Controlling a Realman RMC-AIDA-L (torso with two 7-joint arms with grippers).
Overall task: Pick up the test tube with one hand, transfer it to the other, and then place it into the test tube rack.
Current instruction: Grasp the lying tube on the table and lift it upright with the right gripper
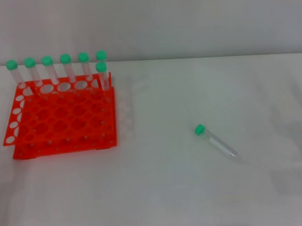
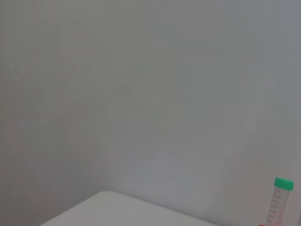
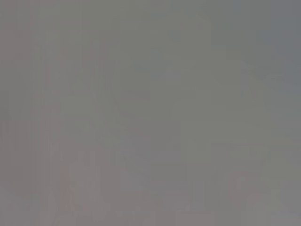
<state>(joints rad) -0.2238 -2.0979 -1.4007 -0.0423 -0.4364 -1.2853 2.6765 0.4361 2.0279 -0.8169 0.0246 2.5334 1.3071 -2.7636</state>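
Note:
A clear test tube [image 1: 216,140] with a green cap lies on its side on the white table, right of centre, cap toward the back left. The orange-red test tube rack [image 1: 60,118] stands at the left. Several green-capped tubes [image 1: 66,69] stand upright along its back row and back right corner. One of these tubes [image 2: 278,200] shows at the edge of the left wrist view. Neither gripper shows in any view. The right wrist view shows only plain grey.
The white table [image 1: 165,193] ends at a pale wall along the back. The table's corner [image 2: 113,207] shows in the left wrist view against the wall.

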